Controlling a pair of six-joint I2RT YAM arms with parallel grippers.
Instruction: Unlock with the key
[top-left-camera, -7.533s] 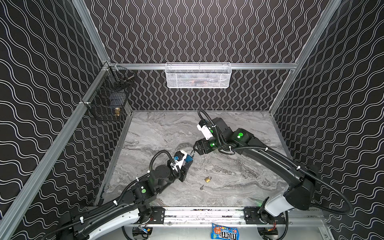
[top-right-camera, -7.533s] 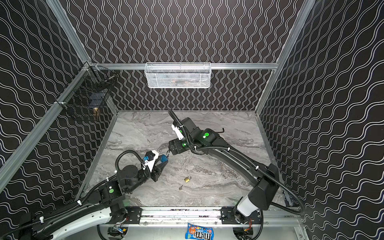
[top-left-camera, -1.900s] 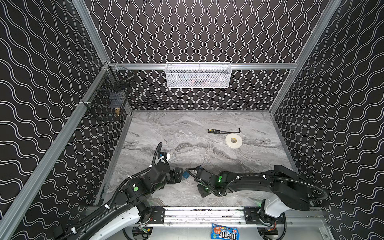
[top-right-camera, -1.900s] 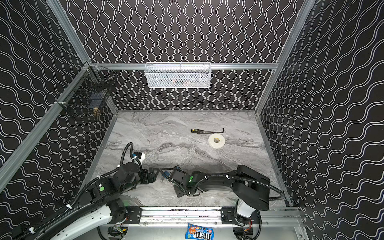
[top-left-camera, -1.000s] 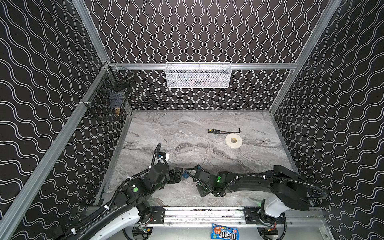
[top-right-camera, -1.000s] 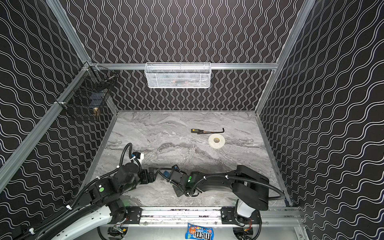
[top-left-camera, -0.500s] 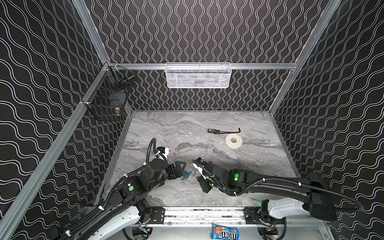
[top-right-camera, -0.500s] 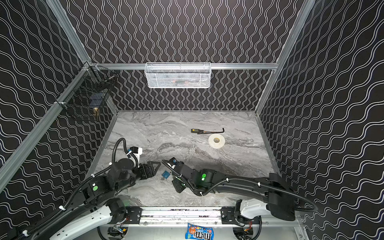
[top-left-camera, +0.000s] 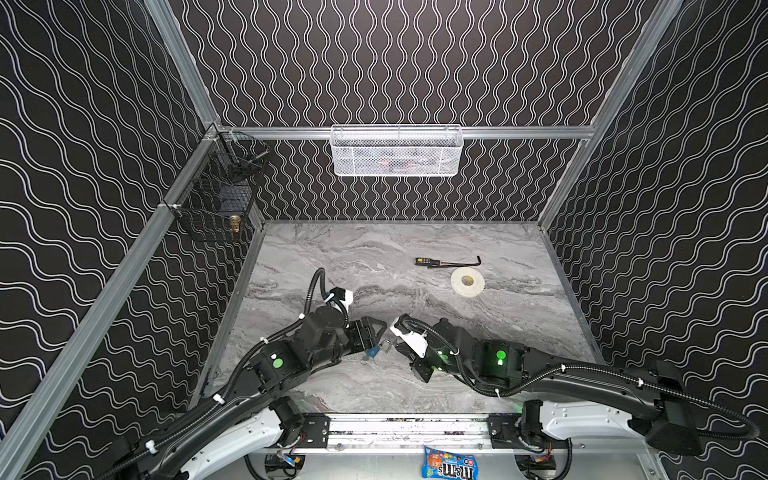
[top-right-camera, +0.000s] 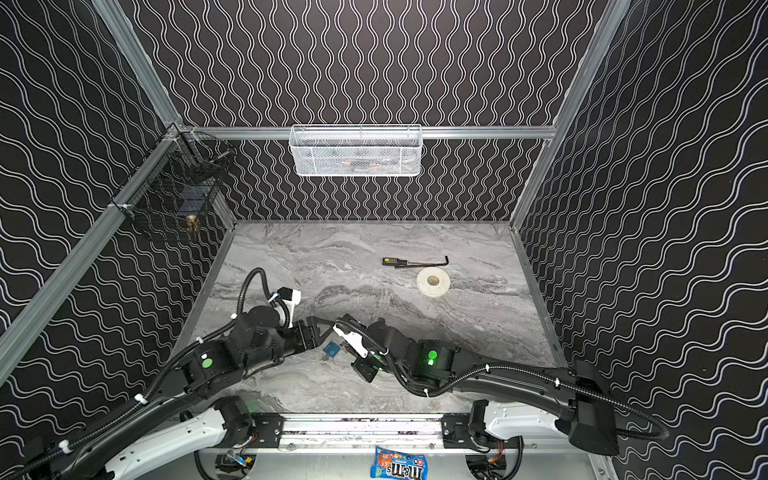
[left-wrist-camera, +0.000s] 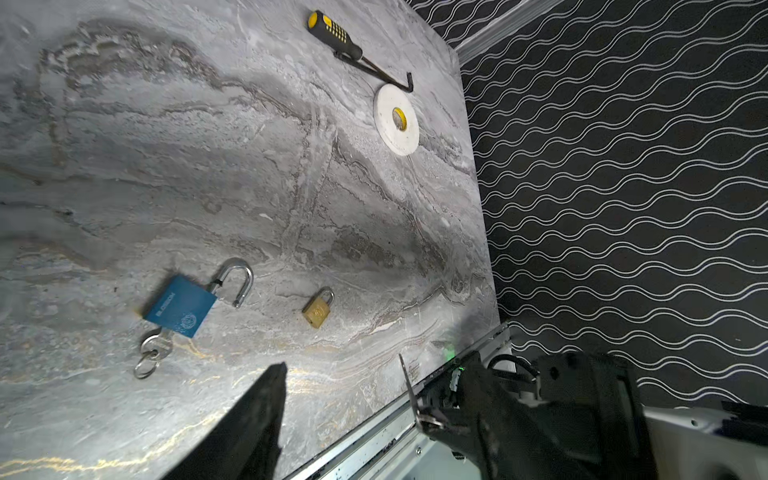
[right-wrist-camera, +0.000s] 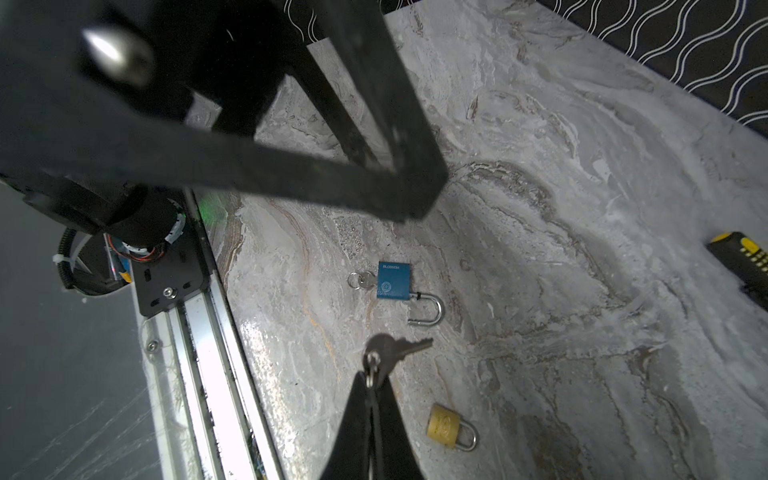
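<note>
Beside the blue padlock (right-wrist-camera: 394, 280), a brass padlock (right-wrist-camera: 446, 424); right gripper (right-wrist-camera: 372, 380) pinches a key (right-wrist-camera: 399, 348), left gripper (top-left-camera: 379, 337) seemingly spread.

Surface: grey marble tabletop (top-left-camera: 374, 249). On it: blue padlock (left-wrist-camera: 179, 306), lying flat, shackle sprung open, inserted key (left-wrist-camera: 160, 343) with ring, just off the tip of the left gripper's finger (left-wrist-camera: 257, 415). A brass padlock (right-wrist-camera: 446, 424), shackle closed, lies near the right gripper's fingers (right-wrist-camera: 388, 428). A white tape roll (top-left-camera: 467, 281) and a hooked tool (top-left-camera: 446, 262) lie just beside each other, well apart from all fingers.
</note>
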